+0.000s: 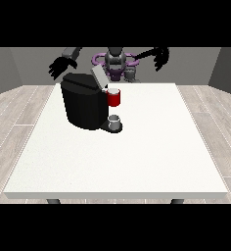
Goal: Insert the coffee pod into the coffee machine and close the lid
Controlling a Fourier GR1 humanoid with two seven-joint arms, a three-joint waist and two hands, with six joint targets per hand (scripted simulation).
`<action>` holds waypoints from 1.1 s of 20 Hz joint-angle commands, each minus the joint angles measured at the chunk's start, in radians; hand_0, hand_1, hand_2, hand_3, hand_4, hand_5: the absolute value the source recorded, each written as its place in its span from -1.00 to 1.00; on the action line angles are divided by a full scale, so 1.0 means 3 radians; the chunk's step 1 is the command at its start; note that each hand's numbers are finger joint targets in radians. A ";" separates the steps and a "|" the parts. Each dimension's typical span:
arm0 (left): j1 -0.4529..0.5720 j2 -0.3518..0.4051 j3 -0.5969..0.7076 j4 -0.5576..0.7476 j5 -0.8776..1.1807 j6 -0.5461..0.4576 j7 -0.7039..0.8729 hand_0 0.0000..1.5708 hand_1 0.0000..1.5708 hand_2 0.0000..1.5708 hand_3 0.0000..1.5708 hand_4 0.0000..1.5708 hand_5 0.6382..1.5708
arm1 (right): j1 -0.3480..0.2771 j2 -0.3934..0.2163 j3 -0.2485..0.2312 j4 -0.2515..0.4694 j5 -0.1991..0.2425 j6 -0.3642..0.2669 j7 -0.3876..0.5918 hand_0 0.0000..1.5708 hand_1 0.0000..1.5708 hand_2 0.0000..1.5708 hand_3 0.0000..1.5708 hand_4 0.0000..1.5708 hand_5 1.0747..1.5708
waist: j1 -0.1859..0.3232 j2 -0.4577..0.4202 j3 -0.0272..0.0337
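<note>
Now my hand at the view's left and my hand at the view's right hang open and empty above the tabletop's far edge. The coffee pod stands there, beside the coffee machine with its lid raised; I should approach the pod slowly.

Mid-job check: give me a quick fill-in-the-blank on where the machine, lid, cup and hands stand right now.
1. The lid of the black coffee machine is ____.
2. The small grey cup stands on the machine's base, directly ____ the red pod holder.
3. The hand at the view's left and the hand at the view's right both hold ____.

Missing words: open (raised); below; nothing
</note>
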 commanded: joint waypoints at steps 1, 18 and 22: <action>0.0315 -0.0098 0.0191 -0.0029 0.0301 -0.0117 -0.0013 -1.00 -1.00 -1.00 -1.00 -0.82 1.00 | 0.0097 -0.0049 0.0120 -0.0111 0.0123 0.0035 -0.0012 -1.00 -1.00 -1.00 -1.00 -0.45 1.00 | 0.0145 -0.0223 -0.0001; 0.0951 -0.0305 0.0102 -0.0690 0.0755 -0.0299 0.0084 -1.00 -1.00 -1.00 -1.00 -1.00 1.00 | -0.0564 -0.0471 0.0204 -0.0634 -0.0073 0.0677 0.0443 -1.00 -1.00 -1.00 -1.00 -1.00 1.00 | 0.0457 -0.0082 0.0002; 0.1009 -0.0441 -0.0108 -0.0986 0.0866 -0.0204 0.0308 -1.00 -1.00 -1.00 -1.00 -0.86 1.00 | -0.0570 -0.0349 0.0454 -0.0544 0.0215 0.0603 0.0361 -1.00 -1.00 -1.00 -1.00 -0.70 1.00 | 0.0543 -0.0102 0.0002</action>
